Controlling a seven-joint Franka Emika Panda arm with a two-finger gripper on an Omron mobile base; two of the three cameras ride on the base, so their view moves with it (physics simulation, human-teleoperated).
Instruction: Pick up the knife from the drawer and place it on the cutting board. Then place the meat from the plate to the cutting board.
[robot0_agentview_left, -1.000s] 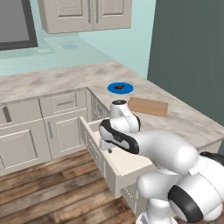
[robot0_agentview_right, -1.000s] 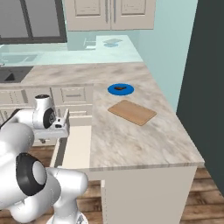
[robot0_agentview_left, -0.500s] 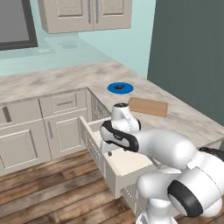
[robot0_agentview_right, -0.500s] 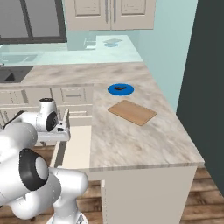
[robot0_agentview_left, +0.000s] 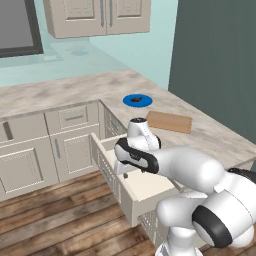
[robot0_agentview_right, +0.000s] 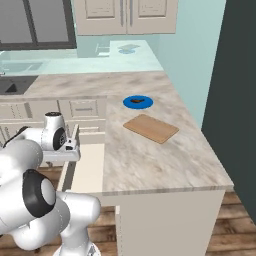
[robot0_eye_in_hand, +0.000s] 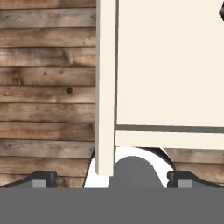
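The drawer (robot0_agentview_left: 146, 188) stands pulled out below the counter, its pale inside (robot0_eye_in_hand: 175, 65) bare where I can see it. My gripper (robot0_eye_in_hand: 111, 177) hangs open over the drawer's side wall (robot0_eye_in_hand: 106, 87), with one fingertip (robot0_eye_in_hand: 43, 178) on each side of it. A small dark bit (robot0_eye_in_hand: 222, 13) at the edge of the hand view may be the knife; I cannot tell. The blue plate (robot0_agentview_left: 137, 100) lies on the counter with the dark meat (robot0_agentview_right: 139, 101) on it. Just in front of it lies the wooden cutting board (robot0_agentview_right: 151, 128), nothing on it.
Wooden floor (robot0_eye_in_hand: 43, 65) lies beside the drawer. Cream cabinets with bar handles (robot0_agentview_left: 65, 145) stand to the left of it. A dark tall wall (robot0_agentview_left: 215, 65) rises behind the counter (robot0_agentview_right: 165, 160). A sink (robot0_agentview_right: 12, 85) is set in at the far left.
The hand has sunk a little over the drawer. The jaws stay wide apart, and the plate, meat and board have not moved.
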